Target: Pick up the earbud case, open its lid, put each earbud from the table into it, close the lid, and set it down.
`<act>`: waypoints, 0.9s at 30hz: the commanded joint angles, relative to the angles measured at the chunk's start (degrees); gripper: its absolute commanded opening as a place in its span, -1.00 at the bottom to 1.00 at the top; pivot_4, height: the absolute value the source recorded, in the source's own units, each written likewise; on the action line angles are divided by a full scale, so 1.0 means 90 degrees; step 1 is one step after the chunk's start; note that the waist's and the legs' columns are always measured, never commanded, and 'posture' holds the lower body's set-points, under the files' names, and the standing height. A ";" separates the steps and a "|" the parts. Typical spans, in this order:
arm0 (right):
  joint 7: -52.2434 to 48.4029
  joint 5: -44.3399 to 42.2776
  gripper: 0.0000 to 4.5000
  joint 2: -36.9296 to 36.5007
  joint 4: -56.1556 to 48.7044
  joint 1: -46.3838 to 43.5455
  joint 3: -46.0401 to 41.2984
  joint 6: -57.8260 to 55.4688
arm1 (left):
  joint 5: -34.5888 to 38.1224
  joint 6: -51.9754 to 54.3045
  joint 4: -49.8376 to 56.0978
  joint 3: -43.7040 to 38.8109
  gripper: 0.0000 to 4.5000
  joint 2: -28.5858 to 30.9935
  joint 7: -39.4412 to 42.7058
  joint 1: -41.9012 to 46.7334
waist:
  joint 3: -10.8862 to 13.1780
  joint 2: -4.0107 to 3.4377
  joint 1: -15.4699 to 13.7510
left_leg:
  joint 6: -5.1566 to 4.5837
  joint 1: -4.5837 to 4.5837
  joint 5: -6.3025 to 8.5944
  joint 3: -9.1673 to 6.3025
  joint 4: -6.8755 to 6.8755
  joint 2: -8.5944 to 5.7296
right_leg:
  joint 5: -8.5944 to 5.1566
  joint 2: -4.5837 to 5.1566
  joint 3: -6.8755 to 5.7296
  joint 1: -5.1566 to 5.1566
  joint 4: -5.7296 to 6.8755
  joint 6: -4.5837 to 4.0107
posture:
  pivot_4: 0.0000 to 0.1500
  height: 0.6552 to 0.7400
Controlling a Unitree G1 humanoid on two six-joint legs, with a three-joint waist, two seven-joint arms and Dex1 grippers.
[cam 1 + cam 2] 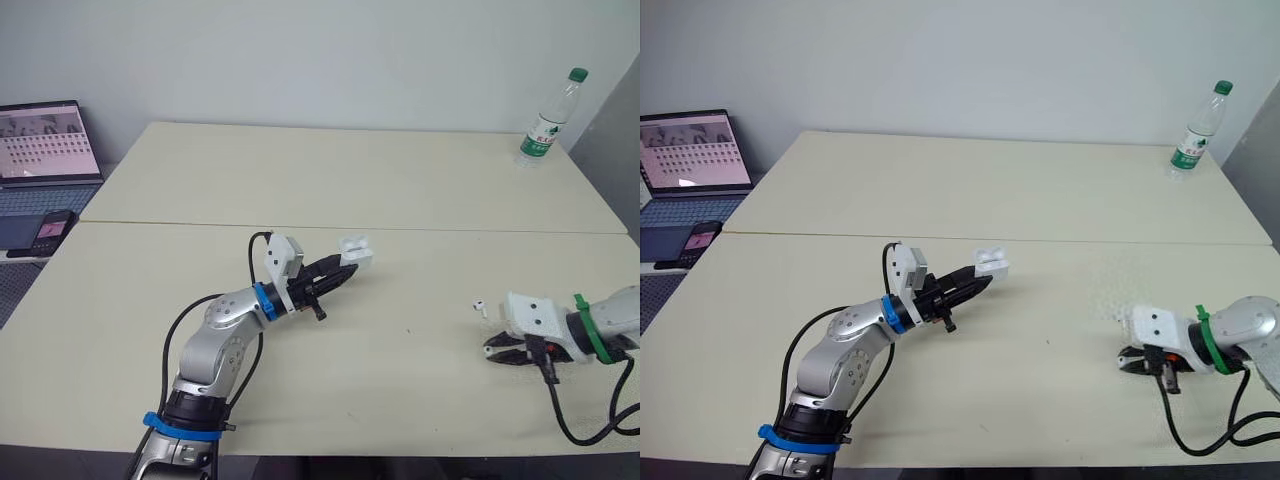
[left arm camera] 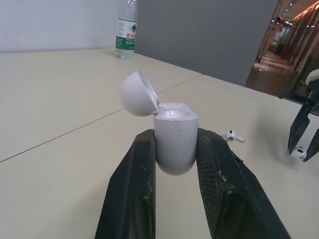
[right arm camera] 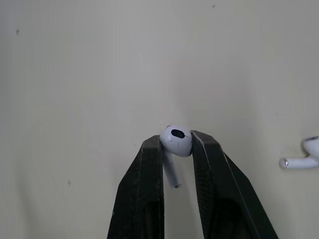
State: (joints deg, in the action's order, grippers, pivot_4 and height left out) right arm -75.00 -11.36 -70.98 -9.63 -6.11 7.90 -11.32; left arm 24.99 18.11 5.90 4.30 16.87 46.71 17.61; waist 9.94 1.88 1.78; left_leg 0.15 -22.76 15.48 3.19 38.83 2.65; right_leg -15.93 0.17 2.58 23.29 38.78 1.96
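Presently the left pincer (image 1: 343, 270) clamps the earbud case (image 2: 174, 142), lid (image 2: 138, 94) open. The right pincer (image 3: 176, 144) pinches one earbud (image 3: 175, 140) at its tips; another earbud (image 3: 300, 159) lies just beside

Two pale cream tops butt together into one long table (image 1: 330, 180), with a thin dark seam running across where they meet. Behind it rises a plain light wall (image 1: 300, 50), and a dark grey panel (image 1: 612, 140) stands at the far right. A water bottle (image 1: 548, 118) stands near that corner (upright, green cap). Off the left side sit an open laptop (image 1: 45, 140) and a phone (image 1: 52, 230).
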 commanded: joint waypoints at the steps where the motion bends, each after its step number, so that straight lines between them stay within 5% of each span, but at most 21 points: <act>1: -0.0399 0.0522 -0.81 -0.0040 0.0538 -0.0345 0.0187 0.0921 | -0.0010 -0.0071 0.0291 -0.0009 -0.65 0.0038 -0.0049 -0.0004 | 0.0000 -0.0001 0.0003 | 0.0000 0.0000 0.0000 0.0002 0.0001 0.0000 | 0.0000 0.0000 0.0002 0.0000 0.0000 -0.0001 | 1.00 0.91; 8: -0.0655 0.1186 -0.81 0.0141 0.1143 -0.0790 0.0602 0.1151 | -0.0040 -0.0055 0.0481 0.0028 -0.65 0.0083 -0.0159 -0.0123 | 0.0000 -0.0001 -0.0021 | 0.0001 -0.0004 0.0000 0.0001 0.0000 -0.0003 | 0.0017 0.0006 0.0004 0.0002 0.0002 -0.0029 | 1.00 0.91; 9: -0.0652 0.1245 -0.48 0.0140 0.1097 -0.0799 0.0615 0.0996 | -0.0029 -0.0046 0.0509 0.0023 -0.65 0.0094 -0.0163 -0.0145 | 0.0000 -0.0001 -0.0020 | 0.0001 -0.0003 0.0000 0.0002 0.0000 -0.0003 | 0.0017 0.0007 0.0004 0.0002 0.0002 -0.0030 | 1.00 0.91; 14: -0.0442 0.1459 0.26 0.0060 0.0648 -0.0537 0.0489 0.0204 | -0.0031 -0.0028 0.0534 0.0016 -0.65 0.0114 -0.0165 -0.0156 | -0.0003 0.0005 -0.0017 | 0.0002 0.0003 0.0000 0.0003 0.0006 -0.0003 | 0.0018 0.0017 0.0005 -0.0006 0.0003 -0.0029 | 1.00 0.91; 27: 0.0593 0.2022 0.26 0.0089 -0.1587 -0.0569 0.0804 -0.4919 | -0.0084 -0.0055 0.0413 0.0078 -0.65 0.0057 -0.0148 -0.0087 | -0.0004 0.0005 -0.0029 | 0.0005 0.0004 -0.0002 0.0003 0.0012 -0.0009 | 0.0019 0.0049 0.0001 -0.0008 0.0009 -0.0028 | 1.00 0.91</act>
State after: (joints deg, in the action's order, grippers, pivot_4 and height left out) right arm -71.46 5.52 -69.81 -23.13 -10.96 14.07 -50.14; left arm 24.11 18.36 8.50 4.80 17.70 45.56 16.12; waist 9.91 1.93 1.53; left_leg 0.19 -22.74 15.47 3.21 38.94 2.56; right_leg -15.76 0.63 2.58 23.22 38.86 1.71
